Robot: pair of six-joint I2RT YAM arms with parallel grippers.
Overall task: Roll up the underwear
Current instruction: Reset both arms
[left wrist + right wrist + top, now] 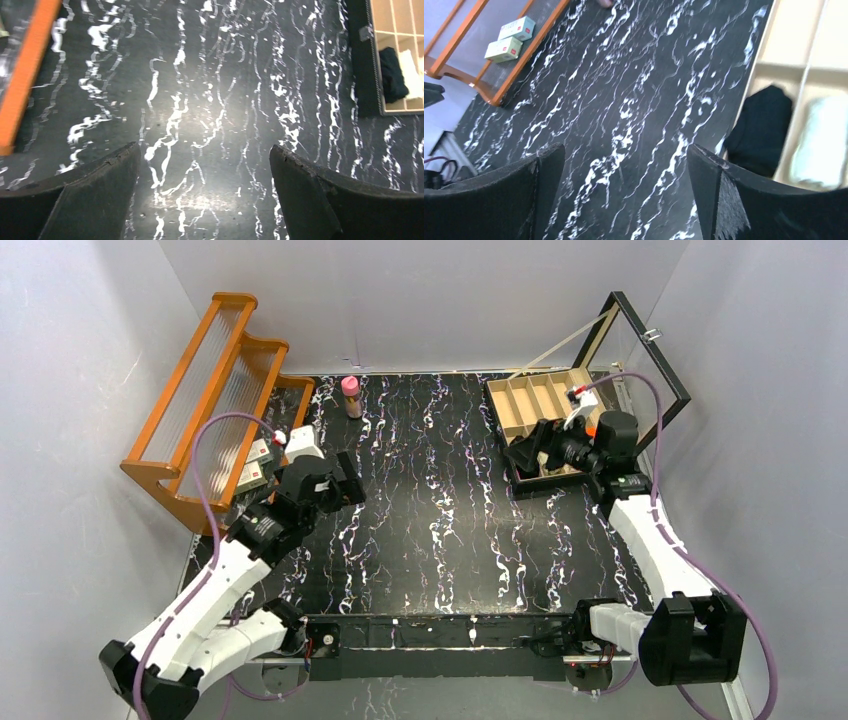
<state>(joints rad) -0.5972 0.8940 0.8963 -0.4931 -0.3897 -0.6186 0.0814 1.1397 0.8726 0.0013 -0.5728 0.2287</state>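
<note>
One piece of underwear [819, 142], pale and rolled, lies in a compartment of the wooden divided box [540, 400] at the back right; it also shows as a pale roll [411, 75] in the left wrist view. A black rolled cloth [760, 130] fills the compartment beside it. My right gripper [624, 165] hangs open and empty over the marble table just left of the box, seen from above as the right gripper [533, 447] at the box's near corner. My left gripper [205, 165] is open and empty above the table's left part [350, 480].
An orange wooden rack [215, 390] stands at the back left with small cartons [509, 37] in it. A pink-capped bottle [351, 396] stands at the back middle. The box's black lid frame [655, 350] stands raised at the far right.
</note>
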